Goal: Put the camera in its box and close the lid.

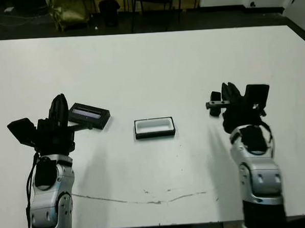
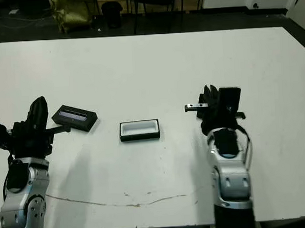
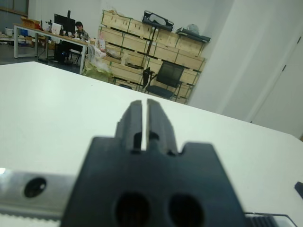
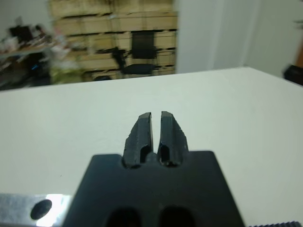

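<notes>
— Box (image 1: 154, 127), where?
— At the middle of the counter (image 1: 155, 63), lying flat, open side up, white lining in plain view inside the black rim.
— And the lid (image 1: 89, 115)?
— To the left of the box and well apart from it. Lying flat too, with the glossy strip upward, turned a little askew compared with the box.
— Then the left gripper (image 1: 58, 102)?
— Just beside the left end of the lid, pointing toward the far edge of the counter, with fingers (image 3: 135, 118) almost together. Only a thin slit between them, and nothing held. Hard to say whether touching the lid or not: from the head views, only an overlap of the small side bar with the near corner of the lid.
— And the right gripper (image 1: 230, 89)?
— Far over on the right side, well apart from box and lid, pointing the same way. Also narrow there: its fingers (image 4: 144, 127) close together with a thin gap, gripping nothing.
— Anything more on the counter?
— A small black object beside the right gripper, and a thin dark crack line (image 1: 147, 200) near the front edge.
— Beyond the counter?
— Black chair (image 3: 163, 78), stacked wooden crates (image 3: 128, 42), and far off a person (image 3: 79, 28) seated at a desk, small and blurred.
</notes>
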Tool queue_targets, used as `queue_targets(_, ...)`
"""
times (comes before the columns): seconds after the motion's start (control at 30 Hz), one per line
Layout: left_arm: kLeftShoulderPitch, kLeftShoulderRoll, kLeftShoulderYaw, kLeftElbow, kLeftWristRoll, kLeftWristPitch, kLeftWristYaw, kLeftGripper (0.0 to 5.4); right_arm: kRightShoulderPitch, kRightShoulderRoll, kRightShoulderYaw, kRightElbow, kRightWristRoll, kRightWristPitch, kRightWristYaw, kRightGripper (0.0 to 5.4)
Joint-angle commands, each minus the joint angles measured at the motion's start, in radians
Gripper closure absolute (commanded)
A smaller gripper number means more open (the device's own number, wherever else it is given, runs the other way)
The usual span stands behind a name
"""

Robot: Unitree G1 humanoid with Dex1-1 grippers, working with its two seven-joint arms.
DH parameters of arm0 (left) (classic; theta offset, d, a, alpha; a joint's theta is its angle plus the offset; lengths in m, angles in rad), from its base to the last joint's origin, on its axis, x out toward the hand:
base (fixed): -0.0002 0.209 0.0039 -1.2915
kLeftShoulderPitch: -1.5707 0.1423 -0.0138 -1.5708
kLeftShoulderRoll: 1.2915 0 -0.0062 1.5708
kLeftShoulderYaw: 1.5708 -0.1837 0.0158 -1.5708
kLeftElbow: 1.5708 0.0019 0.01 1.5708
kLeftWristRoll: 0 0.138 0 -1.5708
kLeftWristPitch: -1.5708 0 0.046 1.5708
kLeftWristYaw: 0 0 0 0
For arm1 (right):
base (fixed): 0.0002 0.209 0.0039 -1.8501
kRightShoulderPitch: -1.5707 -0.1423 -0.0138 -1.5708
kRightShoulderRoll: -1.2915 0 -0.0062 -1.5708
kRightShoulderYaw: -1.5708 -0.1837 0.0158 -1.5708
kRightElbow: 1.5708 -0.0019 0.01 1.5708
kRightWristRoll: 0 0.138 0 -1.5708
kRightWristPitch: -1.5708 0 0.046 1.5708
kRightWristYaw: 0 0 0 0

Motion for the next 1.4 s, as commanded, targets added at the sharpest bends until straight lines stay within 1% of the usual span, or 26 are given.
queue_targets(0.03, 0.014, 0.002, 0.003, 0.024, 0.007, 0.003, 0.0, 5.39, 0.004, 0.027, 0.001, 0.086, -0.015, -0.08, -0.063, 5.4)
queue_targets(0.1, 0.014, -0.001, 0.001, 0.022, 0.009, 0.003, 0.004, 5.39, -0.005, 0.035, 0.006, 0.124, -0.021, -0.108, -0.096, 5.4)
queue_targets(0.23, 0.012, -0.004, -0.002, 0.027, 0.001, 0.005, -0.002, 5.39, -0.037, 0.045, 0.005, 0.204, -0.022, -0.141, -0.157, 5.4)
queue_targets(0.43, 0.015, -0.01, -0.006, 0.033, 0.001, 0.001, -0.006, 5.39, -0.085, 0.03, 0.003, 0.325, -0.031, -0.204, -0.213, 5.4)
queue_targets(0.67, 0.021, -0.013, -0.008, 0.05, 0.003, -0.023, -0.015, 5.39, -0.132, 0.008, -0.023, 0.415, -0.017, -0.225, -0.212, 5.4)
queue_targets(0.9, 0.022, -0.012, -0.005, 0.058, -0.001, -0.029, -0.021, 5.39, -0.15, -0.008, -0.028, 0.396, 0.0, -0.159, -0.174, 5.4)
queue_targets(1.07, 0.024, -0.011, -0.003, 0.05, -0.015, -0.012, -0.025, 5.39, -0.153, -0.003, -0.041, 0.364, 0.035, -0.116, -0.148, 5.4)
queue_targets(1.13, 0.026, -0.008, -0.006, 0.049, -0.007, -0.012, -0.024, 5.39, -0.156, -0.001, -0.046, 0.347, 0.048, -0.082, -0.143, 5.4)
queue_targets(1.23, 0.029, -0.006, -0.008, 0.047, -0.004, -0.014, -0.027, 5.4, -0.155, -0.025, -0.023, 0.307, 0.029, 0.006, -0.123, 5.06)
queue_targets(1.33, 0.03, -0.009, -0.009, 0.047, -0.004, -0.013, -0.025, 5.4, -0.159, -0.039, -0.006, 0.267, 0.016, 0.088, -0.111, 4.43)
queue_targets(1.4, 0.028, -0.008, -0.01, 0.055, 0.003, -0.027, -0.029, 5.4, -0.16, -0.042, 0.002, 0.244, 0.012, 0.127, -0.108, 3.99)
